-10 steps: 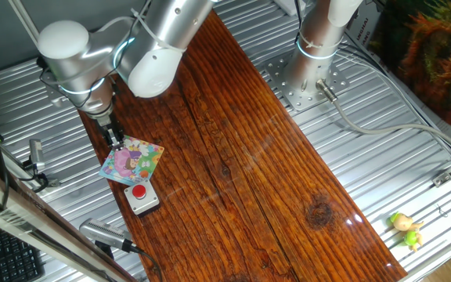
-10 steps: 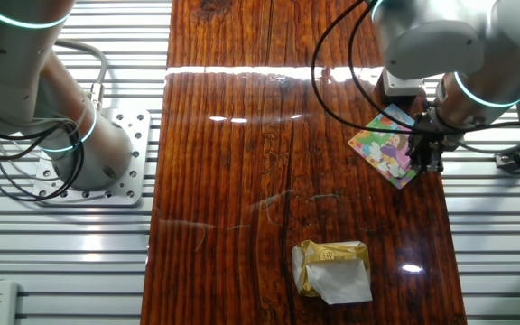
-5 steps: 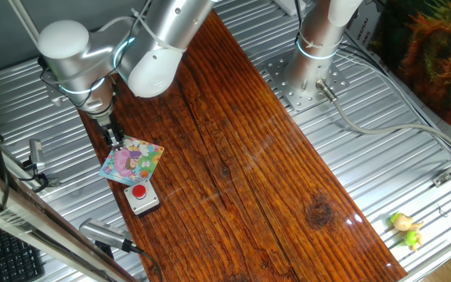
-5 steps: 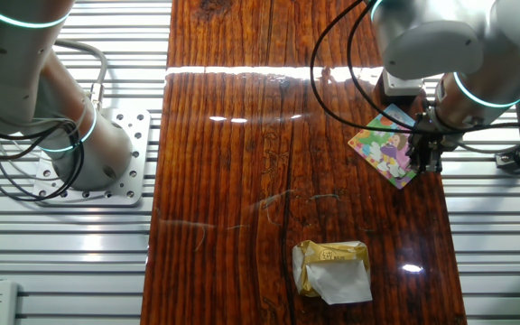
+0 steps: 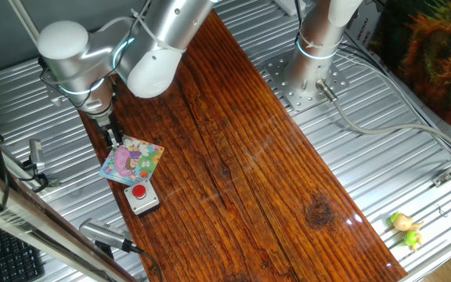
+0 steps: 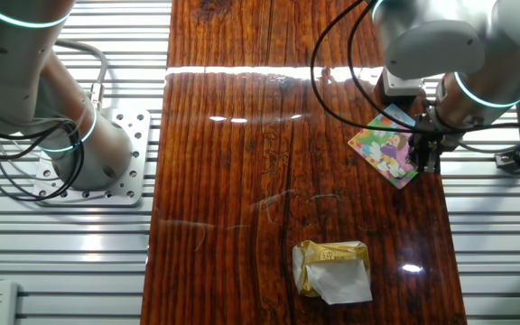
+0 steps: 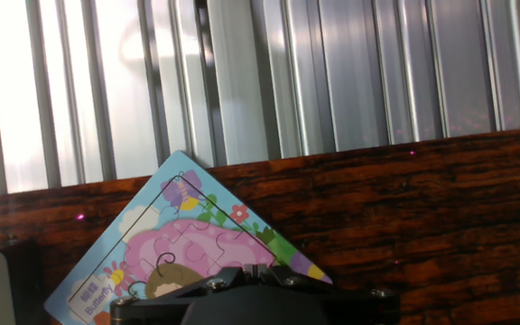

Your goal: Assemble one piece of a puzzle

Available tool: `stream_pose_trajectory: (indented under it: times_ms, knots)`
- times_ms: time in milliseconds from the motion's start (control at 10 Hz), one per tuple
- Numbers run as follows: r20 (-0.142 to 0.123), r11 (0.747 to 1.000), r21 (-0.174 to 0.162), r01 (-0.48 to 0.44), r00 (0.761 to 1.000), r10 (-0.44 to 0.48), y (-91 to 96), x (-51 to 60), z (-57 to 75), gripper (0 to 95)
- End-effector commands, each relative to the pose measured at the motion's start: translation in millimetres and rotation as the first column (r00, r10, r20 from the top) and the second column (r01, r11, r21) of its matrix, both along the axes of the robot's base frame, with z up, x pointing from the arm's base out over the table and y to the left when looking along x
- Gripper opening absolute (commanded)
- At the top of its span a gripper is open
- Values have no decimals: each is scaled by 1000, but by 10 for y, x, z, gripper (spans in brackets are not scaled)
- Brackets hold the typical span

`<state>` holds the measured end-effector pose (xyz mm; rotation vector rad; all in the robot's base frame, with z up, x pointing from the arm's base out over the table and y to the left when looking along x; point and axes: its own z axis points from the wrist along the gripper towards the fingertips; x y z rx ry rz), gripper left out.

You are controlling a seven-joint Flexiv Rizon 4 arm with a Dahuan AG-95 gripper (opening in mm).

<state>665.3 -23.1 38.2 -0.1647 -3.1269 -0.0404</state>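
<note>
My black two-finger gripper (image 5: 115, 138) hangs straight down over the near edge of the puzzle (image 5: 132, 160), a small flat square board printed with a pastel cartoon in pink, yellow, green and blue; in the other fixed view the fingertips sit right at the board's edge (image 6: 420, 161), and whether they touch it I cannot tell. The jaws stand nearly closed: in the hand view the dark body of the gripper (image 7: 255, 293) fills the bottom of the frame, with the fingertips close together at the bottom centre, and both fixed views are too small to show a gap or a piece between them. The puzzle (image 7: 183, 244) lies flat near the edge of the long dark red-brown wooden plank (image 5: 249, 157), turned like a diamond, one corner pointing toward the ribbed metal table surface (image 7: 269, 72). Just beside it on the plank sits a small grey box with a red button (image 5: 141, 197). I judge the board and its pieces to be thin card: light, fairly stiff, smooth on the printed face, and prone to skid on the glossy wood if pushed sideways. A loose piece would best be pinched across its two opposite edges, then pressed flat into its gap with a gentle, vertical push
</note>
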Motion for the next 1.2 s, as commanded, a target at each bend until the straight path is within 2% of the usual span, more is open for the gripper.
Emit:
stream_pose_trajectory:
  times_ms: [100,1200]
  knots:
    - [-2,1000,0,1,1000,-1,-3,-8,-2,0]
    - [3,1000,6,17,1000,-17,-32,-83,-58,0]
